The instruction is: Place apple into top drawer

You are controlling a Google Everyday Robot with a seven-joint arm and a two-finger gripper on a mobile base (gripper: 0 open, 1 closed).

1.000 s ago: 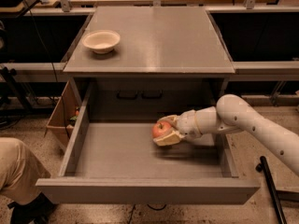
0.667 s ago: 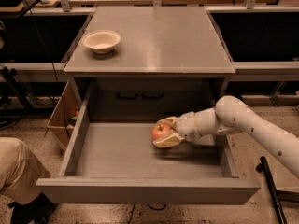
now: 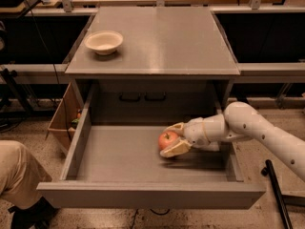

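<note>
The top drawer is pulled wide open below the grey cabinet top. The red-orange apple is inside it, right of the middle and low over the flat bottom. My gripper reaches in over the drawer's right wall and is opening around the apple, with one cream finger above it and the other below it. A shadow lies on the drawer bottom just under the apple; I cannot tell whether the apple touches the bottom.
A cream-white bowl stands on the cabinet top at the back left. A cardboard box sits left of the cabinet. A person's knee is at the lower left. A black pole stands at the lower right.
My gripper has lowered a little with the apple, closer to the drawer bottom. The drawer and bowl have not moved.
</note>
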